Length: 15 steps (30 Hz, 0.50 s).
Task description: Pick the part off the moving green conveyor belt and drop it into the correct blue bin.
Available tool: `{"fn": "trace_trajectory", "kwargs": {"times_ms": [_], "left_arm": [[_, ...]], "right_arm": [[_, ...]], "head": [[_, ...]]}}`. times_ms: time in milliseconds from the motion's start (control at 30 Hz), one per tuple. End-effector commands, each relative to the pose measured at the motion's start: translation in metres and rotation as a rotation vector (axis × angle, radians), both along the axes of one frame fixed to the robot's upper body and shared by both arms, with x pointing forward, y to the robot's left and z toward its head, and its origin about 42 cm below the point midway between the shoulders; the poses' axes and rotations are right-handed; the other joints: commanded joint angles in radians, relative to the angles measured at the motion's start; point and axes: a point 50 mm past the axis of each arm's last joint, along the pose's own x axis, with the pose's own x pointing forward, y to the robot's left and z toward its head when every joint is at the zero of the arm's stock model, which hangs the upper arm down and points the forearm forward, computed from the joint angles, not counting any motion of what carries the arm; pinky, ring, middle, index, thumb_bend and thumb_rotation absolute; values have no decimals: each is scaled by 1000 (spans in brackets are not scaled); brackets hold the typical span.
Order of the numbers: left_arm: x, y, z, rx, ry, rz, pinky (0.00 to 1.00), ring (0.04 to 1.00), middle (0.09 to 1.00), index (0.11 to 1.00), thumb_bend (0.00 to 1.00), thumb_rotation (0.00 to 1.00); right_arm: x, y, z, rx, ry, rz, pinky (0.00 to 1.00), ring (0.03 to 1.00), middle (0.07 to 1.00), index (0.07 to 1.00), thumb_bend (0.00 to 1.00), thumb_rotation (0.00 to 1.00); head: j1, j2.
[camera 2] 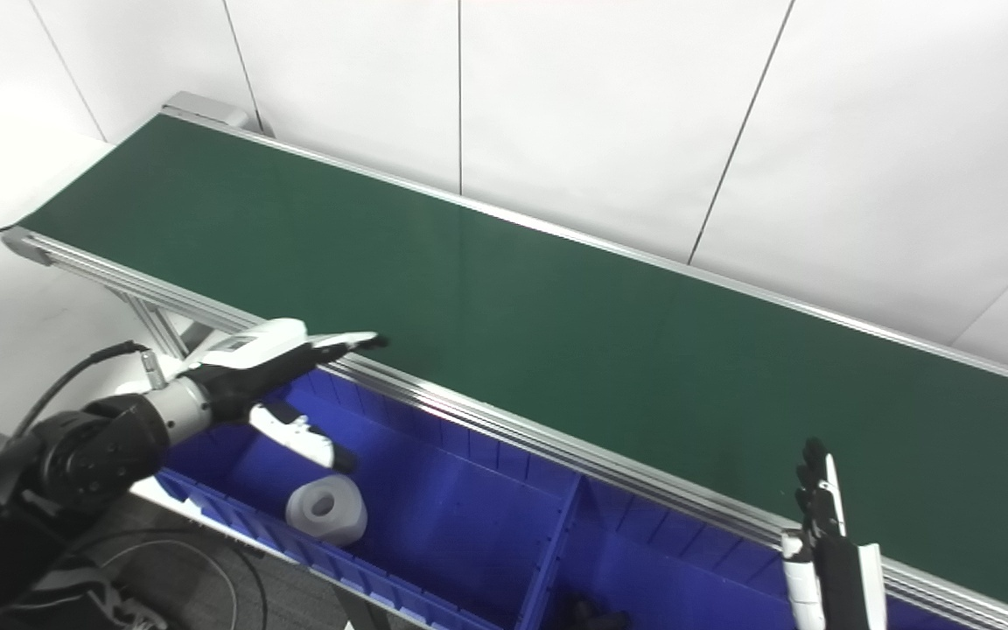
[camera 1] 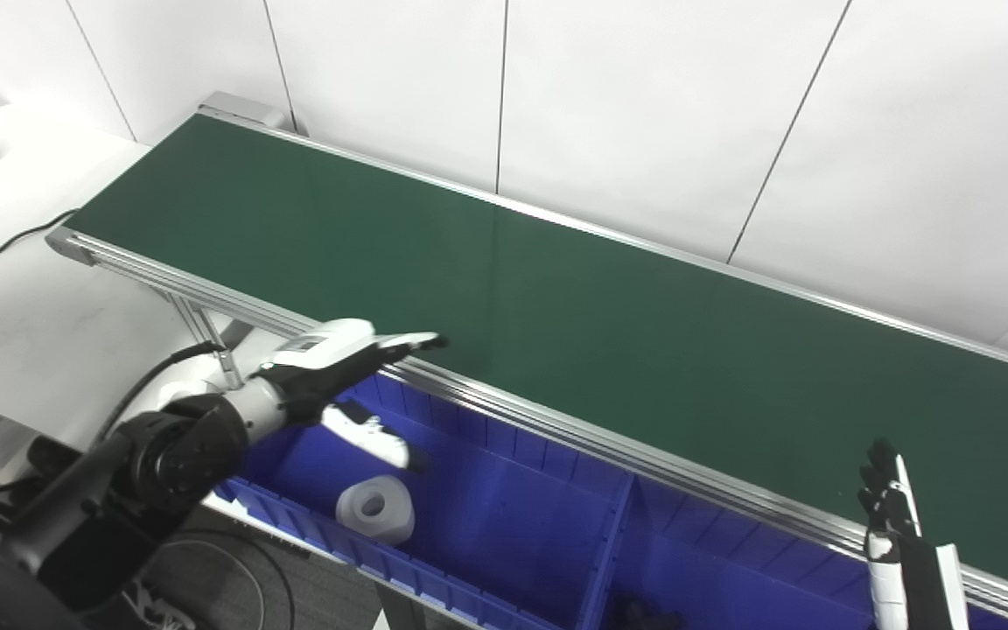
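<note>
The green conveyor belt (camera 1: pixel 504 289) runs from upper left to lower right and carries no part in view. My left hand (camera 1: pixel 342 367) is open and empty, fingers stretched out over the left blue bin (camera 1: pixel 504 516), its fingertips at the belt's near rail. A white cylindrical part with a hole (camera 1: pixel 374 509) lies in that bin, below the hand. My right hand (camera 1: pixel 893 534) is open and empty, fingers pointing up beside the belt's near rail at the lower right. A dark part (camera 1: pixel 640 612) shows at the bottom of the neighbouring bin (camera 1: pixel 731 577).
The aluminium rail (camera 1: pixel 556 429) edges the belt above the bins. A white table (camera 1: pixel 23 289) with a black cable (camera 1: pixel 5 245) stands to the left. A white panelled wall (camera 1: pixel 644 114) rises behind the belt.
</note>
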Motion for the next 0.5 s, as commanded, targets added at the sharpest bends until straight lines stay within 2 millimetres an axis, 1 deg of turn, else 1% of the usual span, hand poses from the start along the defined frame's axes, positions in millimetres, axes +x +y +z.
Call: {"fn": "trace_trajectory", "kwargs": {"times_ms": [0, 67, 100, 133, 167, 200, 233, 267, 300, 333, 367, 400, 467], "left_arm": [[2, -9, 16, -102, -94, 14, 844, 943, 958, 950, 990, 717], [0, -26, 17, -265, -179, 38, 862, 937, 946, 938, 989, 717], [1, -35, 15, -350, -220, 51, 875, 931, 938, 927, 921, 682], [2, -42, 12, -421, -257, 67, 874, 930, 937, 926, 912, 679], [4, -48, 7, -491, -279, 102, 850, 912, 928, 926, 880, 691], [7, -55, 1, -552, -289, 140, 836, 902, 923, 929, 872, 710], [10, -61, -5, -616, -289, 182, 838, 899, 924, 937, 861, 731], [13, -68, -11, -675, -284, 213, 849, 902, 927, 942, 856, 736], [17, -72, -18, -721, -275, 236, 877, 916, 941, 955, 846, 745], [22, -78, -28, -759, -264, 264, 906, 934, 954, 967, 844, 753], [27, -83, -39, -777, -252, 282, 935, 950, 971, 980, 850, 768], [31, -87, -50, -783, -235, 296, 943, 956, 982, 989, 841, 784], [37, -89, -71, -775, -199, 301, 972, 978, 994, 996, 842, 820]], "right_arm": [[5, 11, 16, 21, -57, 2, 1000, 1000, 1000, 1000, 872, 1000], [3, 19, 17, 27, -60, 0, 1000, 995, 998, 1000, 837, 1000], [1, 24, 18, 29, -61, -2, 991, 986, 994, 1000, 826, 1000], [0, 30, 18, 29, -61, -4, 990, 985, 994, 1000, 825, 1000], [-2, 37, 18, 27, -56, -5, 981, 981, 991, 1000, 829, 1000], [-3, 42, 18, 25, -53, -7, 974, 981, 989, 1000, 838, 1000], [-4, 48, 18, 23, -51, -9, 971, 980, 986, 1000, 848, 1000], [-5, 53, 18, 22, -50, -11, 966, 981, 986, 998, 849, 1000], [-6, 58, 19, 22, -51, -13, 961, 983, 986, 995, 850, 1000], [-8, 63, 19, 19, -50, -16, 958, 983, 988, 991, 845, 1000], [-10, 67, 19, 15, -48, -18, 963, 985, 993, 992, 828, 1000], [-12, 71, 20, 7, -47, -19, 970, 989, 997, 993, 827, 1000], [-17, 75, 19, -7, -44, -23, 978, 993, 1000, 998, 829, 1000]], "head": [[-34, 1], [-114, 7], [-155, 10], [-211, 12], [-287, 17], [-287, 17], [-357, 22], [-357, 22], [-416, 24], [-442, 25], [-466, 25], [-494, 23], [-526, 20]]}}
